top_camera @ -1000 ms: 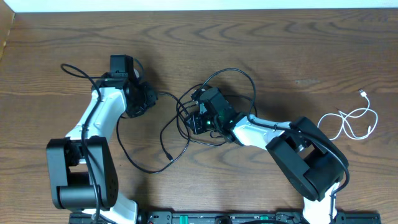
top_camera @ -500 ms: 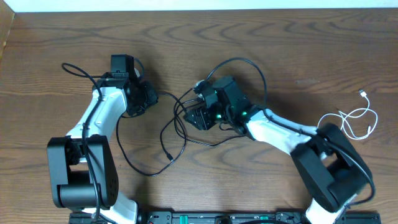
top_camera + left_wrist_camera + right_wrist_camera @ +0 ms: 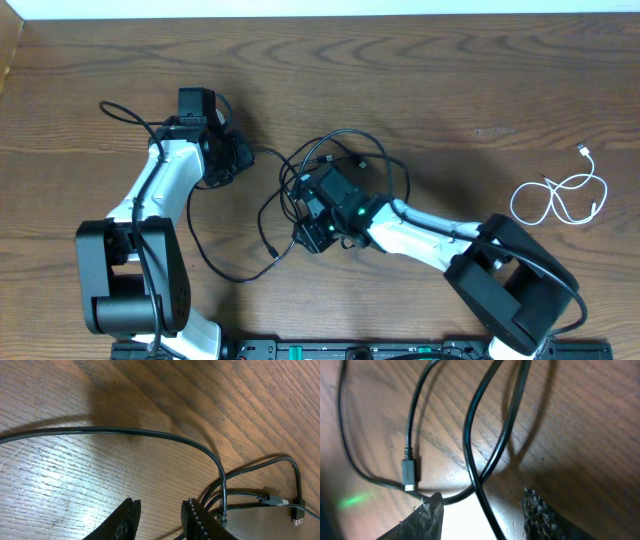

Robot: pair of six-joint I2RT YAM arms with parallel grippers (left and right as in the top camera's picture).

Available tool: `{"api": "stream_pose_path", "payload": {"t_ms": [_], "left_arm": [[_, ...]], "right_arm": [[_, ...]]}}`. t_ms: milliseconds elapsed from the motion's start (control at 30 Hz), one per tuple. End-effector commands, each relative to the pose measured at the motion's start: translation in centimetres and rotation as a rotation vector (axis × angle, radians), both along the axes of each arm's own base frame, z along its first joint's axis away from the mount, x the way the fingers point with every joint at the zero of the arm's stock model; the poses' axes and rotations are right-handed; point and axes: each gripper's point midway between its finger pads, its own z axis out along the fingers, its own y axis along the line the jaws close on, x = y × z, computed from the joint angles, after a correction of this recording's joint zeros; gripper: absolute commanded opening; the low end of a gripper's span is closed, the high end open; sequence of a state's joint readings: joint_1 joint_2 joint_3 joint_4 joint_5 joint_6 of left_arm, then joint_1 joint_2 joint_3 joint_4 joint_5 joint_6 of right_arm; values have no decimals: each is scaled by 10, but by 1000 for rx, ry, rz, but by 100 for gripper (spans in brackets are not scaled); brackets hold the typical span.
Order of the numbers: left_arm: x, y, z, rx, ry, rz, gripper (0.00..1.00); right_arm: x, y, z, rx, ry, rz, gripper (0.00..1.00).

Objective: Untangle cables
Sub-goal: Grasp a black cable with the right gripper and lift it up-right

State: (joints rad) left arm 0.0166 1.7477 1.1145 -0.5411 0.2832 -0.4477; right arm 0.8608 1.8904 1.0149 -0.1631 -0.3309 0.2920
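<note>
Cables: thin black cords [image 3: 345,165] tangled mid brown wooden table [image 3: 450,80]; white coiled cord [image 3: 560,197] well apart, far right.
Right claw [image 3: 482,510]: jaws apart, one black strand between them, unpinched.
Left claw [image 3: 160,521]: parted, empty.
My step: I'd pinch that single strand and lift it slowly clear of the loops.
Unclear: whose small black plug [image 3: 408,474] this is; the crossings under the right claw are hidden.

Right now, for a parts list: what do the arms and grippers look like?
Left arm and right arm: white links, bulky black joints, thin black wires alongside. Green light at the right wrist. Left fingers black, ribbed; right fingers dark, woven-textured.
</note>
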Motion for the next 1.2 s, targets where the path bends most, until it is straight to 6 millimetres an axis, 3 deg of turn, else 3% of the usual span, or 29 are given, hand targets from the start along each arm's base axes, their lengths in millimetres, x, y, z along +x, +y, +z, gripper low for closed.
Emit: {"api": "stream_pose_path", "payload": {"t_ms": [0, 100, 233, 333, 433, 533, 700, 833, 1033, 1100, 1167], "left_arm": [[-1, 1, -4, 7, 9, 0, 33], [-1, 1, -4, 7, 9, 0, 33], [-1, 1, -4, 9, 10, 0, 36], [-1, 6, -5, 36, 13, 9, 46], [-1, 5, -5, 31, 13, 7, 50], [-1, -4, -3, -17, 9, -22, 61], [0, -15, 1, -70, -15, -82, 65], [0, -15, 1, -69, -15, -82, 66], [0, -15, 1, -68, -15, -82, 67], [0, -15, 1, -68, -15, -82, 68], [0, -15, 1, -68, -16, -82, 69]], "right_arm": [[3, -1, -7, -32, -38, -7, 32], [8, 3, -3, -7, -54, -9, 1], [12, 15, 33, 149, -26, 29, 1], [25, 16, 77, 290, -52, 43, 1], [47, 7, 120, 379, -120, -10, 1], [70, -10, 171, 472, -220, -72, 1], [91, -33, 220, 561, -329, -135, 1], [87, -32, 265, 675, -459, -47, 1], [79, -44, 352, 846, -747, -13, 1], [83, -53, 367, 845, -819, -58, 1], [93, -63, 369, 802, -857, -131, 1]]}}
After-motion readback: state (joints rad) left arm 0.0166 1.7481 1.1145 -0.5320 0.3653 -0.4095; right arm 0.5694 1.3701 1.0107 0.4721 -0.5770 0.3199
